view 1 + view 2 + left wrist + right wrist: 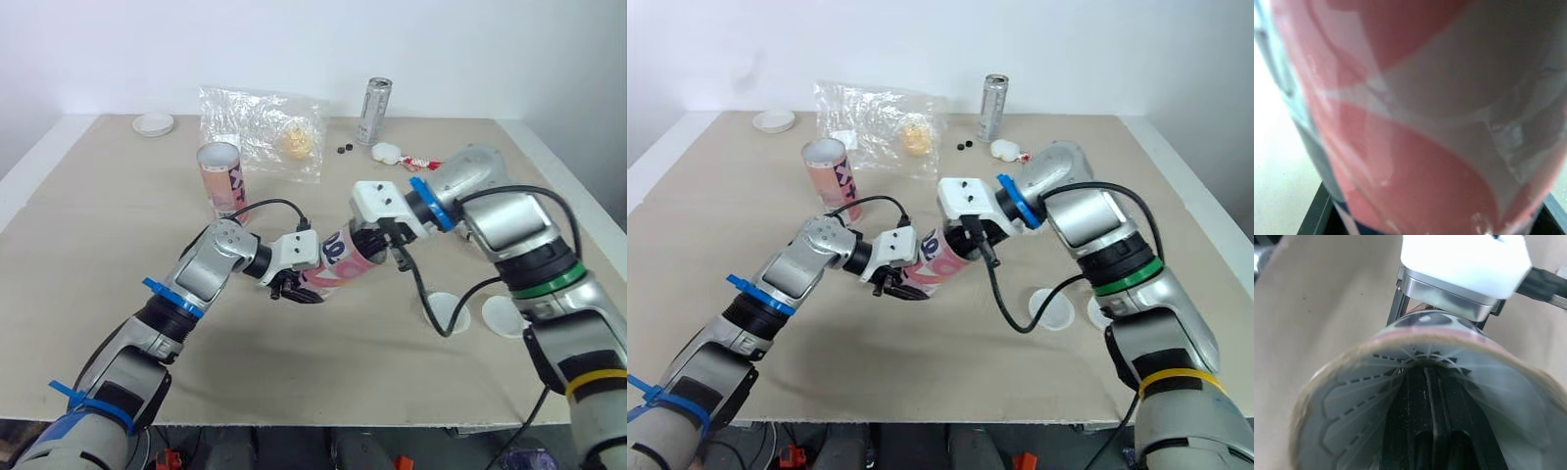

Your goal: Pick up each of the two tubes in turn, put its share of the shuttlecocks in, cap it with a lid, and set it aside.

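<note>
Two hands, one pink tube (340, 264).
Left hand (297, 290) pinches it; right hand (376, 245) grip unclear; label lettering unreadable.

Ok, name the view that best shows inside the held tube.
Right wrist view: it looks straight into the open tube, feathers inside. Both eye views show it side-on; the left wrist view, its pink wall up close.

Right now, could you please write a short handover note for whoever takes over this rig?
Left claw: shut on the pink tube, held tilted.
Right claw: at that tube's open mouth, where a shuttlecock skirt shows inside.
Second tube: upright, uncapped, behind.
Two lids lie on the table, right side.
Left: finish filling, cap, set aside; then the second tube.
</note>
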{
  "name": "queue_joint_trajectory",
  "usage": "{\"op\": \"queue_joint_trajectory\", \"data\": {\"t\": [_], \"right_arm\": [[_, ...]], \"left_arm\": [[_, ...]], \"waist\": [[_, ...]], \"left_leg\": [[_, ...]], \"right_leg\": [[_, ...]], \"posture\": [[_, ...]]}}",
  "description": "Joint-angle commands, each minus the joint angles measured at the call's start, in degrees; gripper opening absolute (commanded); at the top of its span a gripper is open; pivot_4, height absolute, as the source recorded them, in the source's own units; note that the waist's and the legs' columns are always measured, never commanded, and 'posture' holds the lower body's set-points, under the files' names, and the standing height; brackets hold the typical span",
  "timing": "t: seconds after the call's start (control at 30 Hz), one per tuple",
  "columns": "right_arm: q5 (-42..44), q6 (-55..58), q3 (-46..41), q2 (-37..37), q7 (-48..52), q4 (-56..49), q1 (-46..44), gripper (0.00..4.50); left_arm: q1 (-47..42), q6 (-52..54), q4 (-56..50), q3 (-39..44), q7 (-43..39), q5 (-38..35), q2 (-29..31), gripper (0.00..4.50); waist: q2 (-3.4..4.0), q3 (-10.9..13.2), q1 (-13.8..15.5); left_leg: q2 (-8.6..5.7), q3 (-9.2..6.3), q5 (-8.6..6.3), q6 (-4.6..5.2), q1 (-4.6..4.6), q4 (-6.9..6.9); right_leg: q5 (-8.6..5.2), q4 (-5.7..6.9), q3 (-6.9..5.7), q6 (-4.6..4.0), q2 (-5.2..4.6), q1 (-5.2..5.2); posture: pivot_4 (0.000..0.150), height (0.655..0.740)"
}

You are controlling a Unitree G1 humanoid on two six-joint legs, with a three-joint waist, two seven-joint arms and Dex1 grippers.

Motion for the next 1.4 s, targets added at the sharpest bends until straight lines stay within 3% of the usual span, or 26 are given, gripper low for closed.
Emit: {"op": "queue_joint_trajectory", "data": {"t": [0.03,0.3,0.53,0.8,0.97,1.1,1.2,1.27,1.4], "right_arm": [[3.34,2.92,-4.95,-3.10,1.93,-3.84,0.05,0.07],[9.52,10.75,-11.28,-8.31,0.04,-10.01,2.25,0.07],[18.55,23.50,-27.22,-10.83,-11.85,-15.21,8.59,0.07],[21.53,30.21,-41.13,-10.83,-26.69,-24.53,28.38,0.07],[21.35,29.12,-42.81,-11.37,-29.31,-26.21,39.47,0.07],[15.67,22.62,-40.77,-15.01,-28.93,-22.83,48.14,0.07],[13.22,19.44,-39.23,-17.50,-28.78,-20.28,49.64,1.24],[10.79,16.36,-37.51,-19.36,-28.19,-18.13,49.97,2.32],[8.24,13.65,-32.63,-21.60,-26.45,-14.40,47.32,4.05]], "left_arm": [[0.37,-0.52,-1.55,0.23,0.05,-0.68,-0.14,2.42],[0.42,-0.87,-1.10,0.40,0.24,-0.93,-0.37,2.42],[3.82,-7.66,2.80,5.93,7.05,-3.55,-4.29,2.42],[13.88,-20.55,5.28,12.69,13.17,-8.85,-10.13,2.42],[16.79,-25.36,6.83,12.48,13.16,-9.40,-11.91,2.42],[18.41,-28.14,9.05,10.86,12.28,-8.80,-13.26,2.42],[18.62,-29.69,10.33,9.97,11.51,-8.12,-13.47,2.42],[18.61,-30.71,10.88,9.45,11.06,-7.88,-13.66,2.42],[17.70,-31.53,12.39,9.14,10.78,-7.86,-14.45,2.42]], "waist": [[0.00,0.00,0.02],[0.00,0.02,0.02],[-0.02,0.03,0.28],[-0.02,0.02,1.01],[-0.02,0.03,1.34],[-0.01,0.02,1.38],[0.01,0.01,1.22],[0.06,-0.03,1.19],[0.08,-0.04,1.25]], "left_leg": [[-0.01,-0.01,-0.03,0.00,-0.03,-0.01],[-0.05,-0.04,-0.10,0.01,-0.04,-0.03],[-0.09,-0.08,-0.10,0.02,-0.05,-0.03],[-0.10,-0.07,-0.15,0.10,-0.06,-0.02],[-0.15,-0.10,-0.15,0.10,-0.05,0.06],[-0.31,-0.15,-0.12,0.13,0.05,0.13],[-0.37,-0.06,-0.12,0.13,0.17,0.18],[-0.37,-0.04,-0.12,0.13,0.29,0.18],[-0.37,-0.06,-0.11,0.14,0.30,0.17]], "right_leg": [[-0.02,0.00,0.00,-0.03,-0.01,-0.02],[-0.14,0.00,-0.03,0.01,-0.04,-0.02],[-0.17,-0.01,-0.06,0.03,-0.10,0.01],[-0.16,-0.01,-0.04,0.03,-0.09,0.01],[-0.14,-0.01,-0.04,0.11,-0.11,0.08],[-0.18,-0.10,0.06,0.08,-0.14,0.30],[-0.23,-0.21,0.17,0.02,-0.22,0.44],[-0.22,-0.21,0.21,0.02,-0.21,0.50],[-0.22,-0.23,0.19,0.01,-0.20,0.51]], "posture": [[0.150,0.7400],[0.150,0.7400],[0.150,0.7400],[0.150,0.7400],[0.150,0.7400],[0.150,0.7400],[0.150,0.7400],[0.150,0.7400],[0.150,0.7400]]}}
